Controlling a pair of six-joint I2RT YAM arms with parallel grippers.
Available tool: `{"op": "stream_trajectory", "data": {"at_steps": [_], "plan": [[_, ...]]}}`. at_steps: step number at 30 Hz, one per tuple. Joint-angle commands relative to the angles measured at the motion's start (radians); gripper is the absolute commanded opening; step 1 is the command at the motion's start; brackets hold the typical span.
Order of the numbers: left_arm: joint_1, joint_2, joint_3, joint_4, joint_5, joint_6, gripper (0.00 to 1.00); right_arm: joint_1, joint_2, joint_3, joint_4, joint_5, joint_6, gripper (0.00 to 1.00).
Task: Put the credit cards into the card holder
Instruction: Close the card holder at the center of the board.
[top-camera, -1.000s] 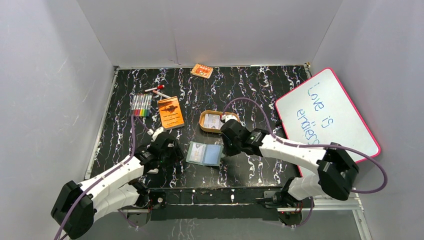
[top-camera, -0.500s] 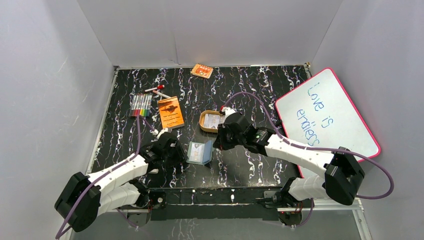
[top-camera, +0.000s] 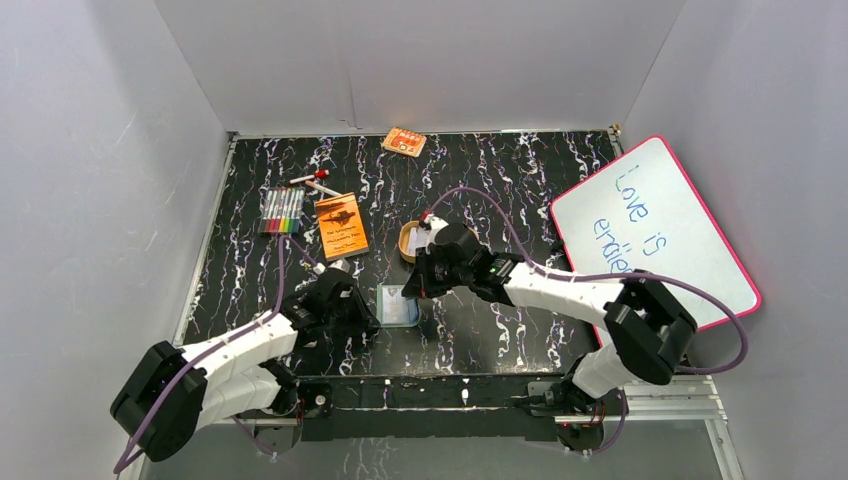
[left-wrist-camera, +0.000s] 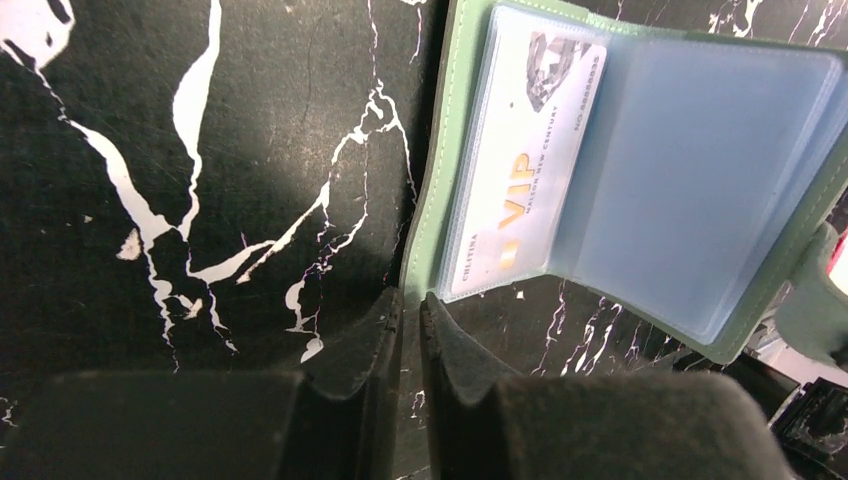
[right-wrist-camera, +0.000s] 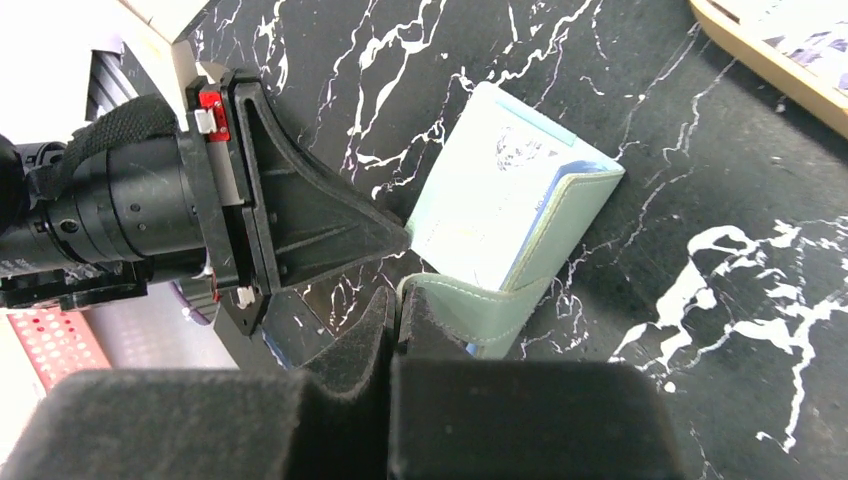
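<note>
Green holder (top-camera: 400, 305) lies half-open on the table (top-camera: 500, 330) between the arms, one card (left-wrist-camera: 525, 160) sleeved. It may slide or fold closed if the tab (right-wrist-camera: 450, 300) is tugged while its corner slips free. Reaching low leftward, the right claw (right-wrist-camera: 395, 308) pinches the tab; the left claw (left-wrist-camera: 412, 312) sits narrow at the corner, grip unclear.

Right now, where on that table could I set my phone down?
Bare tabletop lies between the orange packet and the whiteboard, and between the marker set and the left arm. The middle is crowded: left tool and right tool meet at the card holder beside the tan tray.
</note>
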Motion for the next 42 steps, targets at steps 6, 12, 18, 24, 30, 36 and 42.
{"op": "stream_trajectory", "data": {"at_steps": [6, 12, 18, 24, 30, 36, 42], "plan": [[0.0, -0.064, -0.028, 0.001, 0.025, -0.002, 0.08, -0.005, 0.106, 0.049, 0.179, -0.096, 0.073, 0.0], [0.0, -0.157, 0.019, -0.123, -0.042, -0.018, 0.14, 0.006, 0.133, 0.095, 0.16, -0.102, 0.038, 0.0], [0.002, -0.296, 0.096, -0.266, -0.187, -0.031, 0.38, 0.022, 0.162, 0.121, 0.174, -0.122, 0.025, 0.0], [0.003, -0.264, 0.134, -0.387, -0.273, -0.089, 0.34, 0.037, 0.218, 0.154, 0.183, -0.134, 0.025, 0.0], [0.003, -0.357, 0.113, -0.398, -0.295, -0.114, 0.33, 0.046, 0.287, 0.168, 0.205, -0.153, 0.031, 0.0], [0.003, -0.377, 0.125, -0.415, -0.32, -0.12, 0.33, 0.059, 0.347, 0.194, 0.219, -0.142, 0.051, 0.0], [0.003, -0.361, 0.105, -0.394, -0.301, -0.123, 0.31, 0.068, 0.38, 0.182, 0.296, -0.106, 0.125, 0.0]]}}
